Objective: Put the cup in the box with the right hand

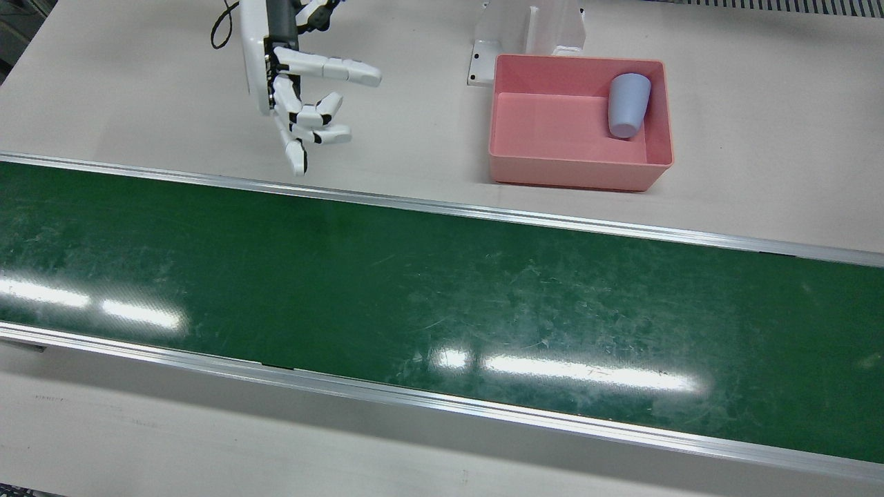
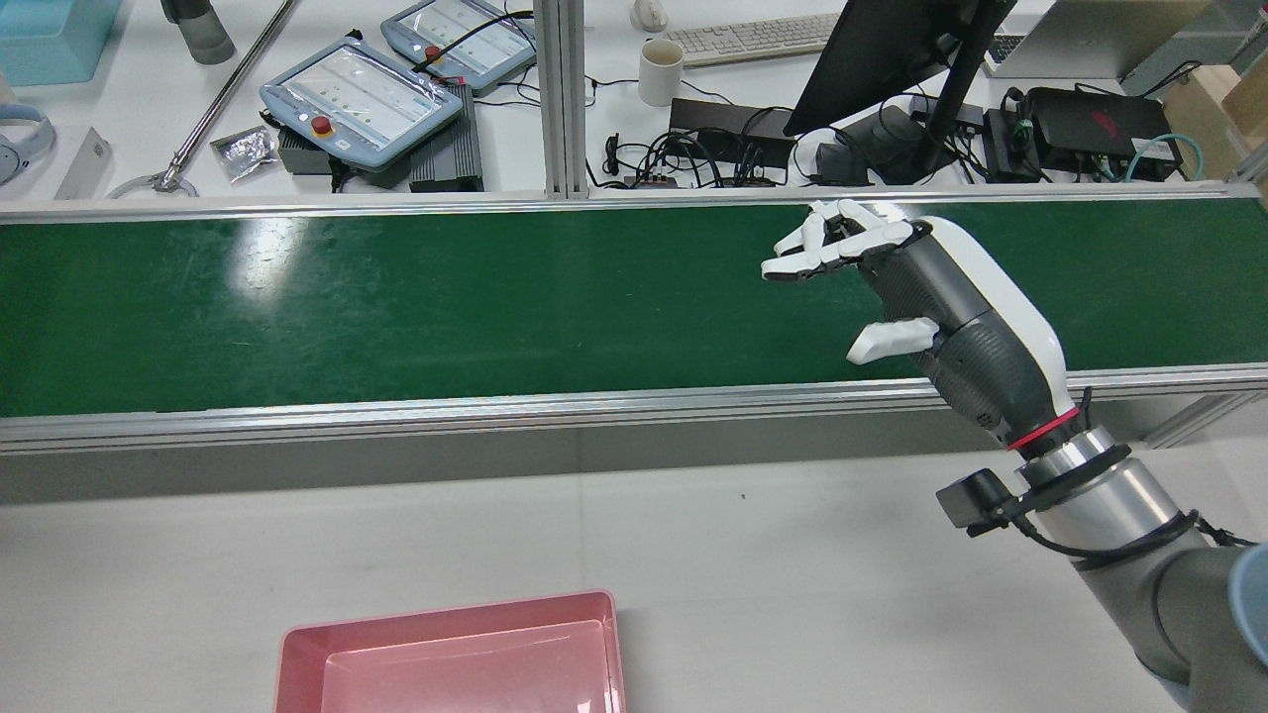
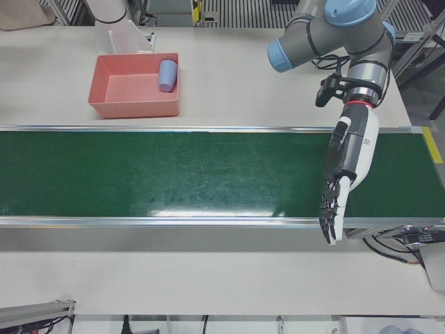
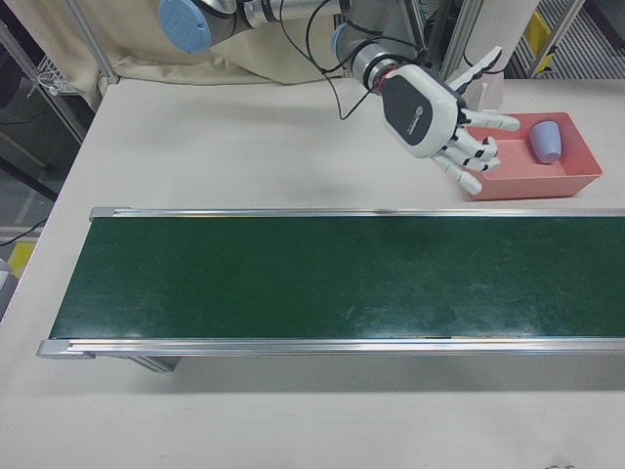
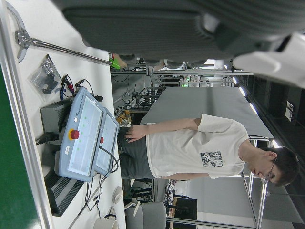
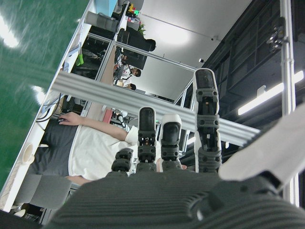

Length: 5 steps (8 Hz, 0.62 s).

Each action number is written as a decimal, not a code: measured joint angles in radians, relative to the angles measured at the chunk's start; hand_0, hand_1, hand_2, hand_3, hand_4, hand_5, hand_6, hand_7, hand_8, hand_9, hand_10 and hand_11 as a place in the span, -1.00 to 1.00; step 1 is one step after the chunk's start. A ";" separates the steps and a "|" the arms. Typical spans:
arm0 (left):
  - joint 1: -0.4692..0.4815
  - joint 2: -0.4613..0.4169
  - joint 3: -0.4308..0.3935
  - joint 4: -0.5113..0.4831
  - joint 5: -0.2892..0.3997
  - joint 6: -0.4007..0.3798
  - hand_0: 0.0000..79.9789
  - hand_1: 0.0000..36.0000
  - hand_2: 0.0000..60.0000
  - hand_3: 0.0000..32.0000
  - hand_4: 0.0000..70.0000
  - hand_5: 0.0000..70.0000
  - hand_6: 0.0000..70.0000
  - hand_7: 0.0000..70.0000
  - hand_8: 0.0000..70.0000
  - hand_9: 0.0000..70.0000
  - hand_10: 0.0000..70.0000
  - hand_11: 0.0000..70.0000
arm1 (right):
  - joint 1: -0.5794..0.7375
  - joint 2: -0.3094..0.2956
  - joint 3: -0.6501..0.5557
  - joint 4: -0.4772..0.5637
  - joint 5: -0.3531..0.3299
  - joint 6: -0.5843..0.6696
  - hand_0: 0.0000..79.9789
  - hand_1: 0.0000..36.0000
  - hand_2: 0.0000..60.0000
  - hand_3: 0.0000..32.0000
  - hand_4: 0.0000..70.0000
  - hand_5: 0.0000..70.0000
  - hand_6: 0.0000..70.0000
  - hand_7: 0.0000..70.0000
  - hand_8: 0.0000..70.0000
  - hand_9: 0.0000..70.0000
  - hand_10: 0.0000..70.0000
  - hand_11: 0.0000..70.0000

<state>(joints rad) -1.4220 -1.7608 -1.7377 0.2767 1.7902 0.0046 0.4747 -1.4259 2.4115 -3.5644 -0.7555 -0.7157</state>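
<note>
Right hand (image 1: 304,103) hung empty, fingers spread, over the bench (image 1: 414,138) near the belt (image 1: 442,304), well apart from the pink box (image 1: 656,169), where the cup (image 1: 628,105) already lay tipped against a wall, so the placing looked done.

A green conveyor belt (image 1: 442,304) with metal side rails is seen running across the pale bench (image 1: 760,138). Beyond it, two control tablets (image 2: 362,94), a white mug (image 2: 661,71), a keyboard (image 2: 753,40) and tangled cables (image 2: 693,149) are seen. A person (image 5: 200,150) in a white T-shirt is seen standing.
</note>
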 measured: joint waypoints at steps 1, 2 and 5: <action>0.000 0.000 0.000 0.001 0.000 0.000 -1.00 -1.00 -1.00 -1.00 -1.00 -1.00 -1.00 -1.00 -1.00 -1.00 -1.00 -1.00 | 0.114 -0.003 -0.098 0.000 -0.078 0.134 -0.06 -1.00 -0.85 -1.00 1.00 -1.00 -0.48 1.00 -0.54 0.08 -0.79 -0.73; 0.000 0.000 -0.001 0.001 0.000 0.000 -1.00 -1.00 -1.00 -1.00 -1.00 -1.00 -1.00 -1.00 -1.00 -1.00 -1.00 -1.00 | 0.226 -0.002 -0.175 0.004 -0.151 0.218 -0.05 -1.00 -0.79 -1.00 1.00 -1.00 -0.50 1.00 -0.53 0.07 -0.76 -0.68; 0.000 0.001 -0.001 0.000 0.000 0.000 -1.00 -1.00 -1.00 -1.00 -1.00 -1.00 -1.00 -1.00 -1.00 -1.00 -1.00 -1.00 | 0.473 0.001 -0.320 0.063 -0.254 0.287 0.06 -1.00 -0.70 -1.00 1.00 -0.98 -0.51 1.00 -0.52 0.03 -0.73 -0.63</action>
<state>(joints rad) -1.4220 -1.7596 -1.7382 0.2770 1.7901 0.0046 0.9475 -1.4248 2.0912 -3.5014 -1.0096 -0.4286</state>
